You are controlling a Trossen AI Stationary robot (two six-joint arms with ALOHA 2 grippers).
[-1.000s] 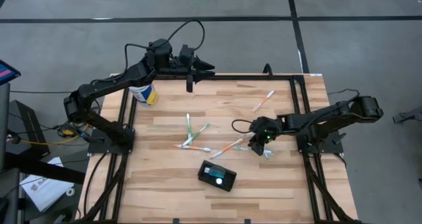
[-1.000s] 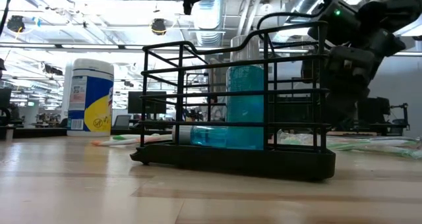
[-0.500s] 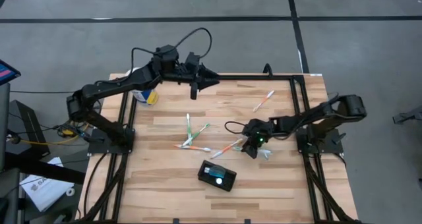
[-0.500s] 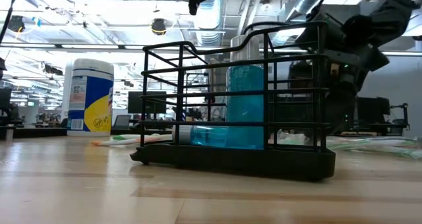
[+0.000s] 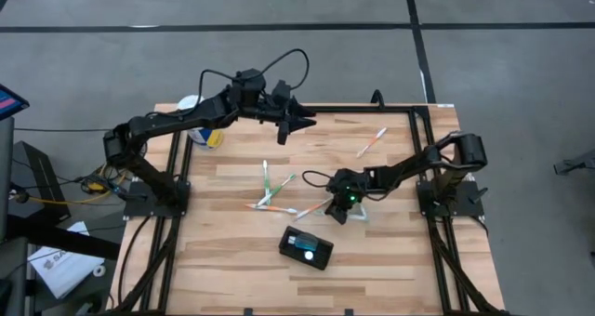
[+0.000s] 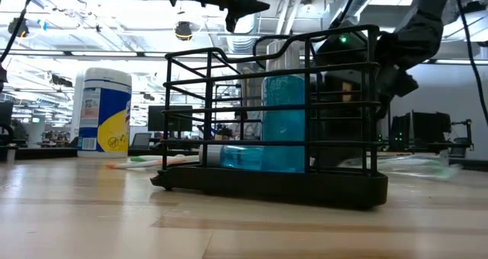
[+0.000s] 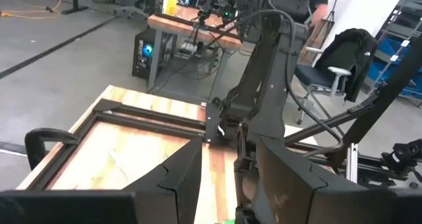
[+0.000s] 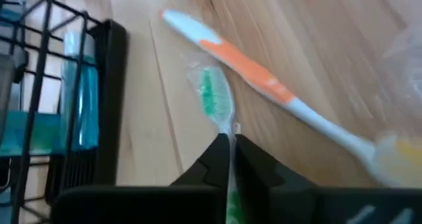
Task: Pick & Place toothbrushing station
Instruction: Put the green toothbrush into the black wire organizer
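Observation:
The toothbrushing station [image 5: 306,248] is a black wire holder with a blue bottle inside. It stands on its base near the table's front middle, fills the low view [image 6: 267,122], and shows in the right wrist view [image 8: 59,105]. My right gripper [image 5: 337,215] is low over the table just beyond the station, shut on a green toothbrush [image 8: 214,95] in clear wrap. An orange-and-white toothbrush [image 8: 264,79] lies on the wood beside it. My left gripper [image 5: 302,124] hangs high over the table's far middle, open and empty. My right gripper pinches the green toothbrush's neck [image 8: 229,133] just behind the head, between its two fingertips. The fingers slant down from the table's right and lie along the brush. The wrapped head sticks out beyond the fingertips. Whether the head rests on the wood, I cannot tell.
Several toothbrushes [image 5: 272,191] lie crossed left of centre, and one [image 5: 372,141] lies at the far right. A white-lidded canister [image 5: 200,130] with a blue-yellow label stands at the far left corner. A black frame edges the table.
My right gripper has gone toward the table's left and a little nearer, coming close to the station, and has closed. My left gripper has swung toward the table's right, staying high over the far side.

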